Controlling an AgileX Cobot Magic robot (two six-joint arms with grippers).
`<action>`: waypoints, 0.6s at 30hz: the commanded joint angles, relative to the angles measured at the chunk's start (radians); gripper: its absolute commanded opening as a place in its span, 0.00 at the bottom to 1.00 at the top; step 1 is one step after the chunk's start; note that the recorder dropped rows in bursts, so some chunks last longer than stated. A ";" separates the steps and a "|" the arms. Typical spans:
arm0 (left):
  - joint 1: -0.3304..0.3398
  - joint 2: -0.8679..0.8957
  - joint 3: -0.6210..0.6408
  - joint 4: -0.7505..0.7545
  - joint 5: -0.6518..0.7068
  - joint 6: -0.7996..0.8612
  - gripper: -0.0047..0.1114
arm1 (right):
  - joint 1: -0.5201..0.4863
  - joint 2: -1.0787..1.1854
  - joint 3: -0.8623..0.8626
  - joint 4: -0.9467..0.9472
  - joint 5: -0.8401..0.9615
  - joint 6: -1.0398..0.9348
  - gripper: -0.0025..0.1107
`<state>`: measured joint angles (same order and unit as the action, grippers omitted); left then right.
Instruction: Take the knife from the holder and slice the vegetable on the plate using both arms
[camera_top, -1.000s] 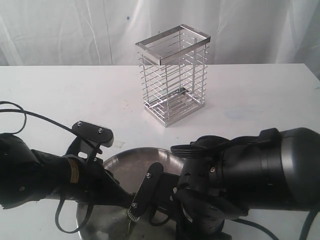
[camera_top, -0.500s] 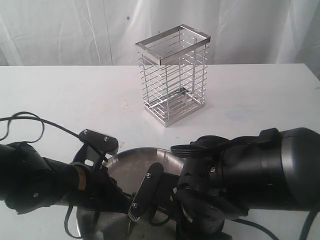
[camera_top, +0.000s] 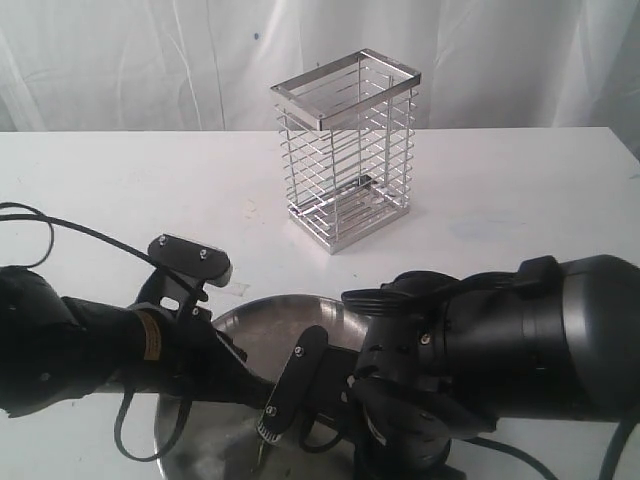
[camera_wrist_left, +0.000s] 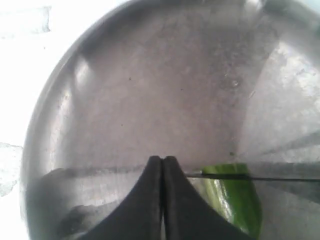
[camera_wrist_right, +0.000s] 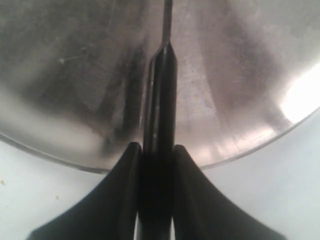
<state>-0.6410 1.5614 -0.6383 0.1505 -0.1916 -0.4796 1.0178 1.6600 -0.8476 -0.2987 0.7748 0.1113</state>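
The left claw (camera_wrist_left: 162, 167) is pinched shut on the tip end of the knife's blade, hovering low over the plate (camera_wrist_left: 150, 75). Just beside it lies the green pepper (camera_wrist_left: 236, 202), not gripped and, as far as the left wrist view shows, not pressed down either. The right claw (camera_wrist_right: 157, 150) is narrowed onto the dark handle of the knife (camera_wrist_right: 161, 90), whose blade runs out from the claw over the plate and shows as a thin dark line across the near end of the pepper. Whether the edge has bitten in cannot be told, and no cut rounds are in sight. Over the last second the left arm (camera_top: 90, 350) dipped toward the plate and has come back up to about its former height, while the right arm (camera_top: 520, 345) has not moved. That suggests the left claw is working the blade's tip end up and down to cut. Both arms reach low and nearly level over the plate from opposite sides. Well beyond them the wire rack (camera_top: 345, 150) stands empty on the white table (camera_top: 520, 190).
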 joint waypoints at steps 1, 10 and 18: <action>0.001 -0.053 0.008 0.000 0.028 0.012 0.04 | -0.001 -0.004 -0.003 -0.003 0.012 -0.013 0.02; 0.001 0.044 0.008 0.000 -0.024 -0.006 0.04 | -0.001 -0.004 -0.003 -0.003 0.012 -0.013 0.02; 0.001 0.191 0.008 0.000 -0.099 -0.021 0.04 | -0.001 -0.004 -0.003 -0.003 0.016 -0.016 0.02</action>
<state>-0.6388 1.7097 -0.6383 0.1505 -0.3051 -0.4907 1.0178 1.6600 -0.8476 -0.2987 0.7848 0.1095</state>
